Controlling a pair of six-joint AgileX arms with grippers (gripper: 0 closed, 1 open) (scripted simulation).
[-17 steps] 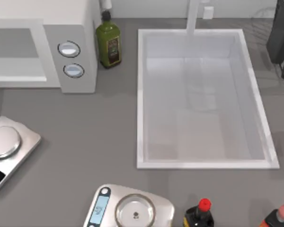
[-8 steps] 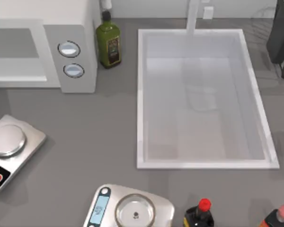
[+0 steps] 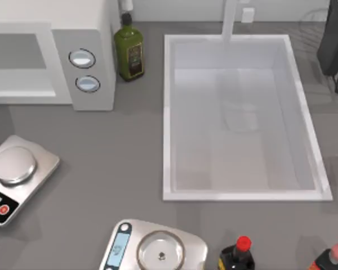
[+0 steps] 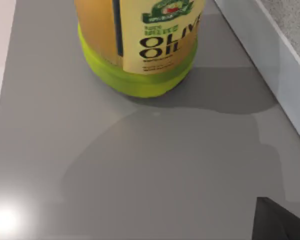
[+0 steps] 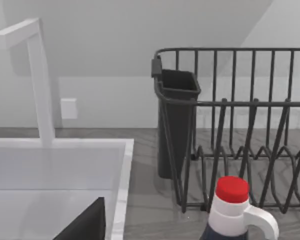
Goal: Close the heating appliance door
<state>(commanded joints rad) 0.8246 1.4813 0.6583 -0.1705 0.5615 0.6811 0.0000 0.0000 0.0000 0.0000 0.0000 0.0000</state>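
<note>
Microwave (image 3: pixel 50 53) sits at far left of the grey bench (image 3: pixel 118 163), its door (image 3: pixel 19 64) open, grey cavity facing up-camera; two silver knobs (image 3: pixel 84 70) on its right panel. Olive oil bottle (image 3: pixel 128 50) stands just right of it, beside the white sink (image 3: pixel 166 112). Silver kitchen scale (image 3: pixel 17 177) near left, a 2nd scale (image 3: pixel 155 250) at near edge, red-capped sauce bottle (image 3: pixel 239 256) to its right. Dish rack (image 5: pixel 240 130) far right. Can't tell the state of either end effector.
</note>
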